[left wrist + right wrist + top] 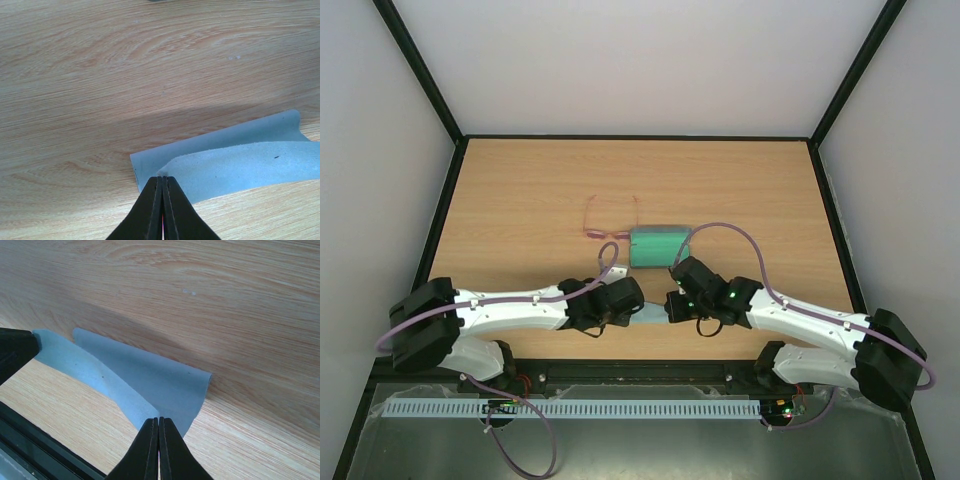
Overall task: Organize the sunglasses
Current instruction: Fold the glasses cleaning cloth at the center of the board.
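**Two robot arms are handling a cloth on a wood-grain bench (pixel 520 190), seen from above w/ close-ups from each wrist.**

At far left, the left arm (pixel 510 305) is stretching in low along the near edge toward the ctr. Its black jaws are pressing tight together and pinching one edge of the light-blue cloth (pixel 240 160) right at the tips. In the left wrist view that edge is lifting off the wood and curling over the rest of the fabric, which is lying flat beneath it.

Further back, a bit left of ctr, the sunglasses (pixel 610 234) are lying on the bench w/ nothing gripping them. Their thin pink-red front is facing the arms, and the temple arms are opened out, pointing toward the far wall. Just beside them on the right, the case (pixel 658 247) is sitting open w/ its green lining showing. Whether frame and case are touching can't be told. Both are resting behind the cloth, which is lying nearer the bench's front edge, btwn the two wrists.

At right, the right arm (pixel 810 320) is reaching in from the opposite side. Its jaws are likewise pressing together, nipping the same cloth at its other end. In the right wrist view the gripped edge is rising in a band from one set of jaws across to the other, w/ the left jaws showing at the picture's left edge.
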